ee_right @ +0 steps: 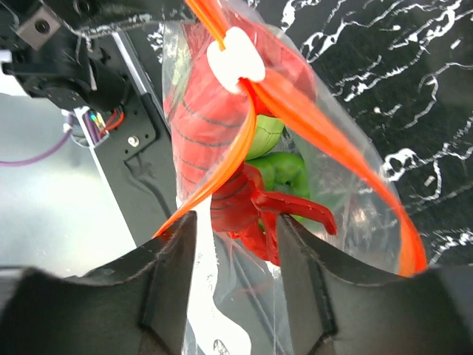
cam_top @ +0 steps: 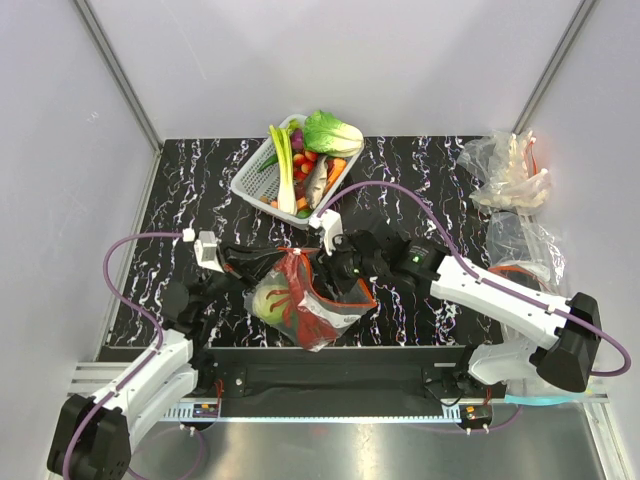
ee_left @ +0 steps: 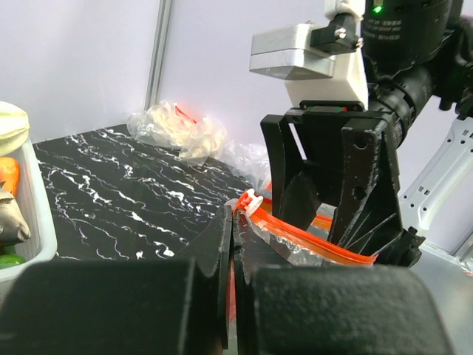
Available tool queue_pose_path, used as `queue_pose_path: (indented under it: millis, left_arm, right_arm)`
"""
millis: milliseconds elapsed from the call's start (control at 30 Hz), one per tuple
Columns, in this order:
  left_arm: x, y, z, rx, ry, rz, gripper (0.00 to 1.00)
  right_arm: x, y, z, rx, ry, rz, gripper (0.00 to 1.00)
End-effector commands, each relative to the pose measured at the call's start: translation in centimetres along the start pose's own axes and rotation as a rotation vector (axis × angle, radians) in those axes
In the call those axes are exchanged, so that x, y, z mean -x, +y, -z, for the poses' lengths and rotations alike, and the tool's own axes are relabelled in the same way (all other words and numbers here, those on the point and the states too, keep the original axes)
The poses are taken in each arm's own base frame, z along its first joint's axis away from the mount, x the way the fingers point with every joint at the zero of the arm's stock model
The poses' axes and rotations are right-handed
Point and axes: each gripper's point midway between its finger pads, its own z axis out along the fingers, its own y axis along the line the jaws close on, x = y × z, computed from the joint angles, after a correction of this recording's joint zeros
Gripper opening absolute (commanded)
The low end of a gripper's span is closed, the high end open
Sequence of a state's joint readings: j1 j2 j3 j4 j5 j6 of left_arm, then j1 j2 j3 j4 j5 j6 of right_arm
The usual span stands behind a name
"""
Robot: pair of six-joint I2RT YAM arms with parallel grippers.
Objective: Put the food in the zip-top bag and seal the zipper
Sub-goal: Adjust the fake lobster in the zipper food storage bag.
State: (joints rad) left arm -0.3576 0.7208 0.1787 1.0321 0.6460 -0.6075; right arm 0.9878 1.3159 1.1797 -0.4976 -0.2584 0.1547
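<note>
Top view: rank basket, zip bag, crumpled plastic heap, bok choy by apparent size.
Largest: basket and zip bag, about alike; can't split them.
Then: crumpled plastic heap.
Smallest: bok choy.

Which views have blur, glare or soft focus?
Top external: evenly lit and sharp, mild glare on the plastic heap. Left wrist: the left gripper is a blurred dark foreground; the zipper beyond is sharp. Right wrist: the right gripper looks soft, the lobster crisp.
</note>
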Motion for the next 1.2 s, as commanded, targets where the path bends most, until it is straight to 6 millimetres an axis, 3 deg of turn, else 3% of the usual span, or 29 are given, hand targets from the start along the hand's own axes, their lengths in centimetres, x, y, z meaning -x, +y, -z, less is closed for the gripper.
queue_pose_path:
  millis: [0, 200, 333, 400, 533, 800, 1167]
  left_arm:
    - [2.7, -1.5, 0.0, -0.053, -0.110, -0.075, 0.00]
    - [3.0, -0.9, 0.1, -0.008, -0.118, -0.081, 0.00]
    - [2.3, -0.2, 0.0, 0.025, -0.076, -0.073, 0.00]
    - [2.4, -0.2, 0.0, 0.020, -0.083, -0.074, 0.00]
    - [2.2, -0.1, -0.1, 0.017, -0.085, -0.058, 0.00]
    - [2.0, -0.3, 0.2, 0.020, -0.085, -0.037, 0.00]
    - [1.5, 0.1, 1.5, 0.086, -0.105, 0.007, 0.00]
  right_arm:
    - [2.5, 1.2, -0.8, 0.070, -0.114, 0.004, 0.52]
    - [2.6, 0.6, -0.5, 0.033, -0.137, 0.005, 0.31]
    - [3.5, -0.6, 1.0, -0.054, -0.194, -0.007, 0.28]
    - [2.8, -0.9, 0.6, -0.067, -0.162, -0.017, 0.25]
    - [1.8, -0.4, -1.0, -0.011, -0.111, -0.032, 0.24]
    - [1.9, 1.4, -3.7, 0.131, -0.147, -0.049, 0.26]
    - [2.2, 4.5, -6.4, 0.236, -0.154, -0.015, 0.38]
